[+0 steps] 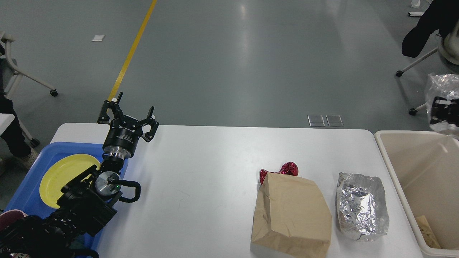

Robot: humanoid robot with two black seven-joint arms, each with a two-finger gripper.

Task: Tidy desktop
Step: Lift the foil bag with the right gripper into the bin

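Observation:
The white desktop (215,161) holds a brown paper bag (292,215) lying flat at the front right. A red foil wrapper (288,168) peeks out behind the bag, and a crumpled silver foil tray (362,211) lies to the bag's right. My right gripper (438,107) is at the right edge, raised above the cream bin (385,154). It is shut on a second crumpled piece of foil (440,84). My left gripper (128,114) stands open and empty over the table's far left edge.
A blue tray (28,179) with a yellow plate (59,175) sits at the left under my left arm. A brown scrap (426,229) lies inside the cream bin. Chairs on castors stand on the grey floor at far left and far right.

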